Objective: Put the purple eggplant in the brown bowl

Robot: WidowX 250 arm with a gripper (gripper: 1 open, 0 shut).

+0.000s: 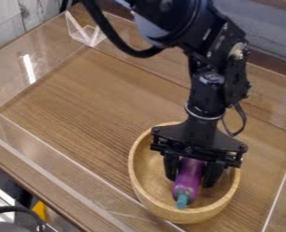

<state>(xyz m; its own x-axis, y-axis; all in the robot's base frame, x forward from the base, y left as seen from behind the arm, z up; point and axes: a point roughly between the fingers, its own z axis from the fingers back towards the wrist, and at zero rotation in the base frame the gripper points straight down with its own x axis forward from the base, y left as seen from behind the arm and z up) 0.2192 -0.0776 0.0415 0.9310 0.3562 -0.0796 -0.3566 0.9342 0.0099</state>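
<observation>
One camera view is all we have, looking down at an angle on a wooden table (85, 100) fenced by clear plastic walls (37, 54); we see the black robot arm (212, 72) come in from the top of the picture and turn straight down over the brown bowl (146, 177), which stands near the lower right part of the table; the bowl is round, light wood, with a thick rim; inside it lies the purple eggplant (189, 176), glossy, its long axis running from under the gripper toward the near rim, its teal-green stem end (178, 195) pointing toward us and resting low in the bowl; the gripper (193, 164) hangs directly over the upper part of the eggplant, its black fingers (170, 166) coming down on either side of the purple body; we see the jaws drawn in close against the eggplant's sides rather than spread wide, so they appear closed on it; we cannot tell how firmly the pads press, since the far end of the eggplant is hidden beneath the gripper's body; the eggplant sits within the bowl's rim, not over it.
</observation>
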